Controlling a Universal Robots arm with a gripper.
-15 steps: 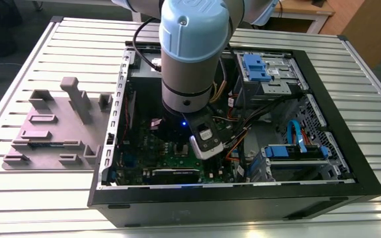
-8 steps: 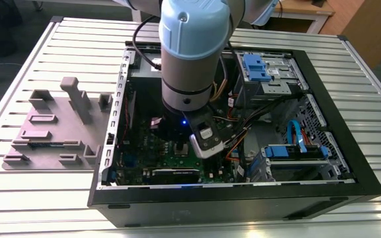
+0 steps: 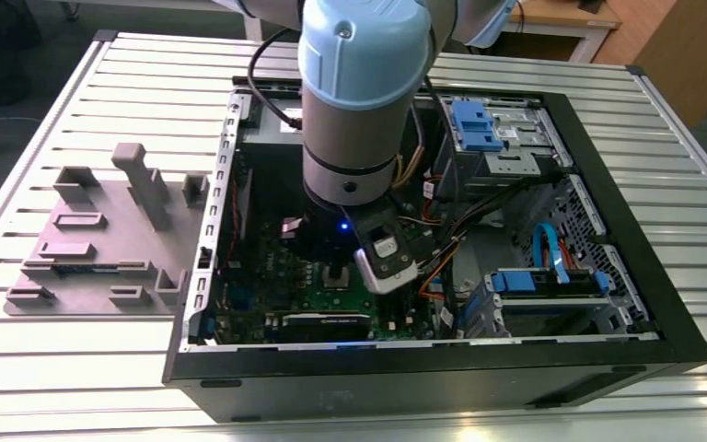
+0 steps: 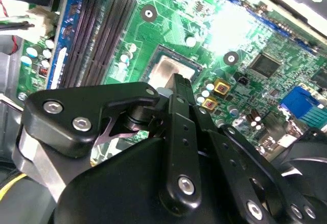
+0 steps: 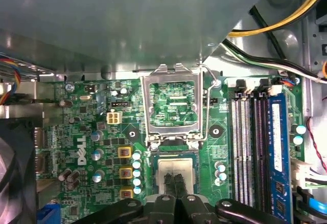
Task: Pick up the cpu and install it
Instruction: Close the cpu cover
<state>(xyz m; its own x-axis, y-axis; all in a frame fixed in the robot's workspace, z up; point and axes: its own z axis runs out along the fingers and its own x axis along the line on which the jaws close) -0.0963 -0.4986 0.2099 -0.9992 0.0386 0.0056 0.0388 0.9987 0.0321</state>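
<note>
Silvery cpu (image 5: 176, 165) directly beneath jaws

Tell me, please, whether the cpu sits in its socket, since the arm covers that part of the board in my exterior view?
Observer: It looks so. In the first wrist view the cpu lies flat and level on the green board.
Operator: Is the hinged frame closed over it?
Observer: No, the hinged frame is swung open and lies beside the cpu, not over it.
Operator: Where is the gripper?
Observer: The gripper is over the cpu's middle. I cannot tell whether it touches.
</note>
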